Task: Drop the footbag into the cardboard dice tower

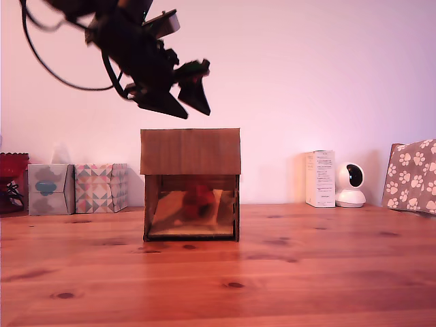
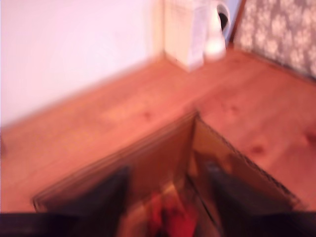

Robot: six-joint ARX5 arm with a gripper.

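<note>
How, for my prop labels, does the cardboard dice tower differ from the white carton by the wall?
The cardboard dice tower is brown and broad; the white carton is white and slim. The tower's front is open, showing the footbag inside; the carton looks closed. The tower stands mid-table; the carton sits back by the wall, at the exterior view's right. Both stand upright on the wooden table.

- The arm is seen in the upper part of the exterior view's left, entering from the top edge.
- The gripper is held aloft and tilted down toward the exterior view's right.
- The jaws are parted, and nothing is held between them.
- In the wrist view, both fingers are shown blurred and set apart.
</note>
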